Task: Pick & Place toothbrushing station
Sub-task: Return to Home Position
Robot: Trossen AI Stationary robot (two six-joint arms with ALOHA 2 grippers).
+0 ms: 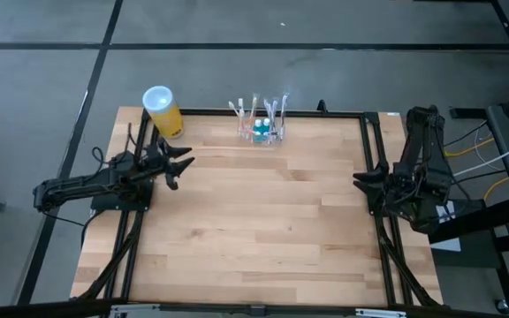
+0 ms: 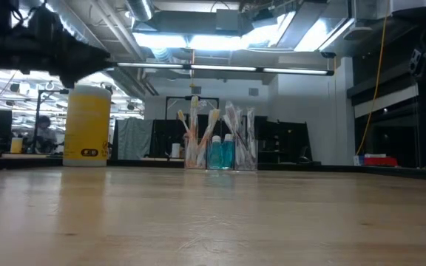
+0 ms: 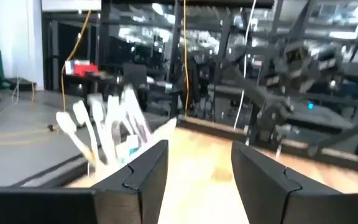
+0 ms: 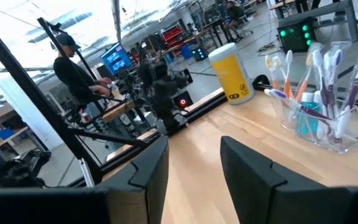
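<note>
The toothbrushing station (image 1: 262, 128) is a clear plastic holder with several toothbrushes and blue tubes, standing upright on its base at the table's far edge, near the middle. It also shows in the low view (image 2: 220, 144), the left wrist view (image 3: 107, 134) and the right wrist view (image 4: 319, 99). My left gripper (image 1: 182, 163) is open and empty over the table's left side, raised, left of and nearer than the station. My right gripper (image 1: 360, 179) is open and empty at the table's right edge.
A yellow canister with a white top (image 1: 162, 109) stands at the table's far left corner, left of the station. A black metal frame (image 1: 374, 159) runs around the wooden table. A person (image 4: 73, 68) stands in the room beyond the table's left side.
</note>
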